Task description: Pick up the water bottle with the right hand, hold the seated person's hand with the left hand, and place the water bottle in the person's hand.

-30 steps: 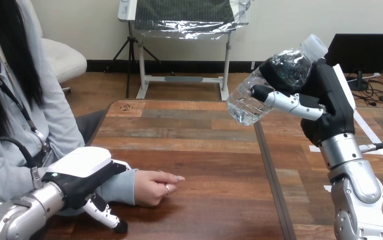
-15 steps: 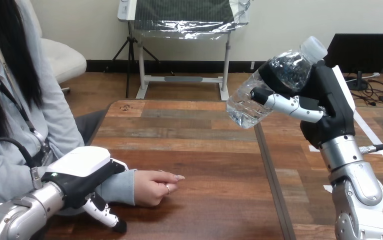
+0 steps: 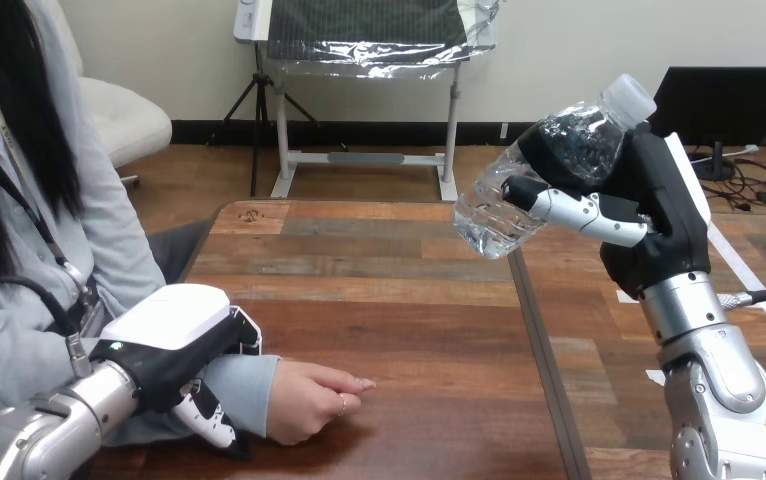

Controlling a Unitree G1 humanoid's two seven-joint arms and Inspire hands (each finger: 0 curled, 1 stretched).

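Observation:
A clear plastic water bottle [image 3: 519, 190] with a white cap hangs tilted above the table's right half, cap up and to the right. My right hand [image 3: 659, 205] is shut on it, fingers wrapped over its upper part. At the near left the person's hand [image 3: 309, 400] rests on the table, loosely closed with one finger pointing right. My left hand [image 3: 174, 345] lies over the grey-sleeved wrist [image 3: 244, 385] just behind it. Its thumb [image 3: 207, 420] curls round the near side and its fingers go over the far side.
The wooden table [image 3: 389, 290] has a dark seam [image 3: 544, 350] running front to back under the bottle. The person sits at the left edge, their forearm lying across the near left corner. Bare tabletop lies between the person's hand and the bottle.
My left hand has shifted slightly to the right, and the person's wrist and hand have shifted slightly toward the near edge and to the right. The bottle in my right hand has barely moved.

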